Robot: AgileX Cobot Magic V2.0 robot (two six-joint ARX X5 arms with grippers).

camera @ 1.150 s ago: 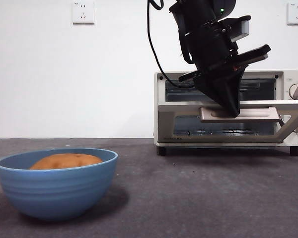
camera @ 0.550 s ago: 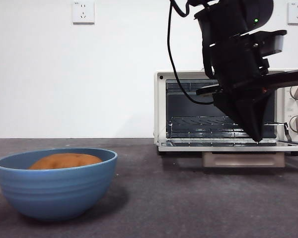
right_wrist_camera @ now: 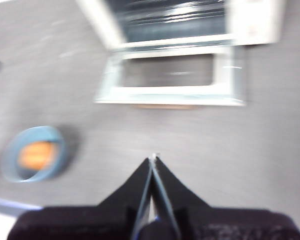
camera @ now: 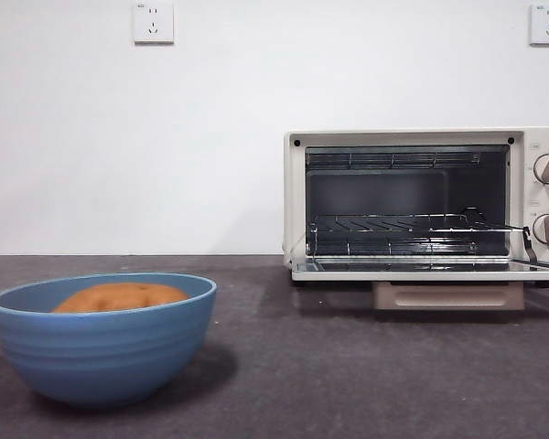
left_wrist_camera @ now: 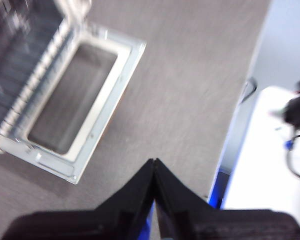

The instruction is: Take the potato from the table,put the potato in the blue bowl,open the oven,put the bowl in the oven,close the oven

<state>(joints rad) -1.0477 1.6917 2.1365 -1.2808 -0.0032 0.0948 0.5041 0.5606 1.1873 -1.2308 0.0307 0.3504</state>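
Observation:
The blue bowl (camera: pixel 101 352) stands on the table (camera: pixel 348 375) at the near left, and the orange-brown potato (camera: pixel 119 296) lies inside it. At the right stands the cream-white oven (camera: pixel 412 137), its door (camera: pixel 430 272) folded down flat and its beige handle (camera: pixel 448 295) hanging below the door's edge. Its wire rack shows inside. No arm shows in the front view. My right gripper (right_wrist_camera: pixel 153 158) hangs shut and empty high above the table, with the bowl (right_wrist_camera: pixel 32 154), the potato (right_wrist_camera: pixel 36 154) and the open oven door (right_wrist_camera: pixel 172 75) far below. My left gripper (left_wrist_camera: pixel 154 161) is shut and empty, high beside the open door (left_wrist_camera: pixel 75 107).
Two knobs (camera: pixel 547 168) sit on the oven's right side. Wall sockets (camera: pixel 154 22) are on the white wall behind. The left wrist view shows the table's edge (left_wrist_camera: pixel 240 100) with a white surface and cables beyond it.
The arm at the oven door has lifted away and left the front view. The door swung from half open to fully down. The bowl and potato have not moved.

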